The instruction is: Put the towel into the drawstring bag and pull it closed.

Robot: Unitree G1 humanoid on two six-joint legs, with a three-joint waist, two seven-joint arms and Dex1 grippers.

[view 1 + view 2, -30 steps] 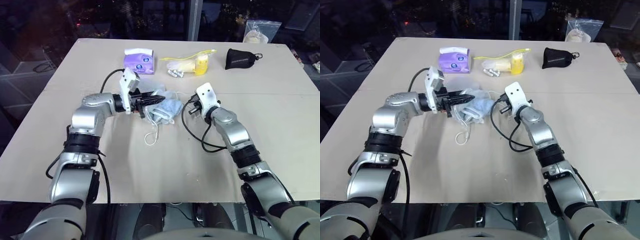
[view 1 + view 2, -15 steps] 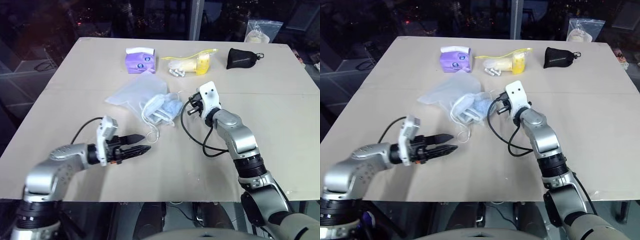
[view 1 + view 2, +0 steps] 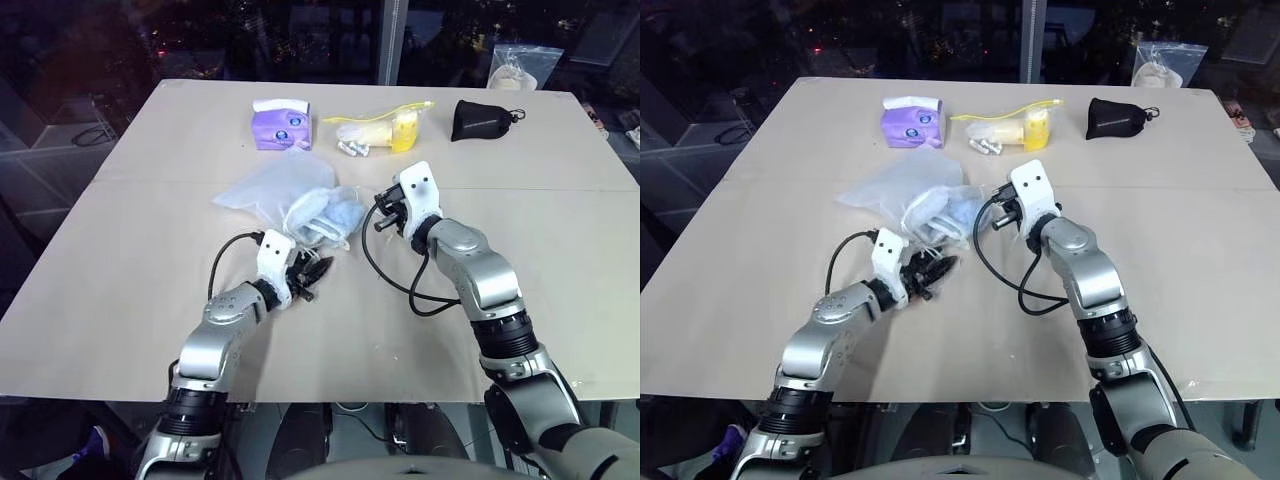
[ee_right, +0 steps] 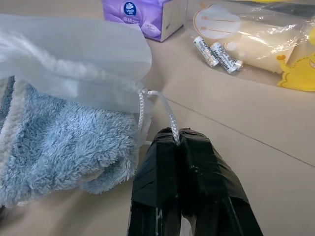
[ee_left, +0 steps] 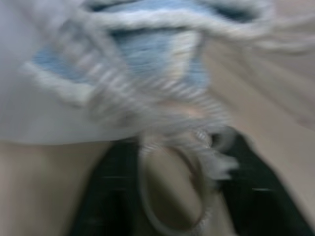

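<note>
The left gripper (image 3: 312, 270) has come in from the near left to the cord loop; its fingers stand narrow about the cord, hold uncertain. The right gripper (image 4: 178, 135) is clamped on the other cord. The towel (image 4: 59, 142), one, sits between both hands in the one bag (image 3: 265, 186), mouth open. Both are soft and light; the thin cords, two, are best pinched near the mouth.

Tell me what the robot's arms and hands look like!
Both arms are shiny silver metal tubes with black ribbed rings at the joints. A white plastic block sits on each wrist, and a black cable loops from it back along the arm. The left hand and the right hand each end in two black fingers; the right hand's fingers look wrapped in black tape.
</note>
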